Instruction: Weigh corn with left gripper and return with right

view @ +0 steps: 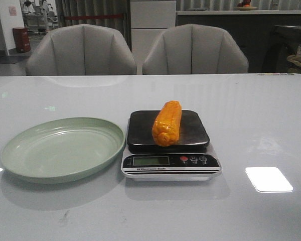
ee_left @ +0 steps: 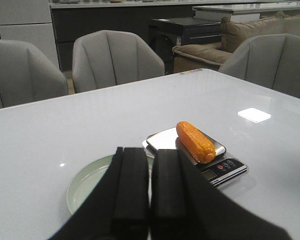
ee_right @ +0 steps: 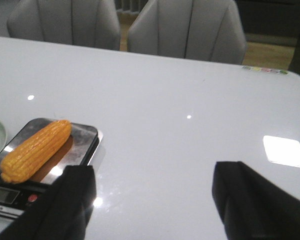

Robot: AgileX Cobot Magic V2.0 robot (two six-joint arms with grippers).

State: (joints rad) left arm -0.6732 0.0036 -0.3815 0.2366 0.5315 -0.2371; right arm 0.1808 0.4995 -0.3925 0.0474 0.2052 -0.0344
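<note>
Item: corn (view: 167,123). One orange-yellow cob, lying lengthwise on the black platform of the scale (view: 168,145), near end toward the display, untouched by either arm.

Handling: judged light and stiff; the rows of kernels give some grip, but the round body may roll. Best taken across the middle, fingers on the two long sides.

Left gripper (ee_left: 149,200): fingers pressed together, holding nothing, held high, short of the plate (view: 62,148), well back from the cob.

Right gripper (ee_right: 152,200): fingers spread wide, empty, held high, to the right of the scale.

Surroundings: green plate, bare, just left of the scale, their edges nearly touching; whether they meet cannot be told. The table (view: 261,125) is open to the right and front. Chairs (view: 80,50) stand beyond the far edge, close together.
</note>
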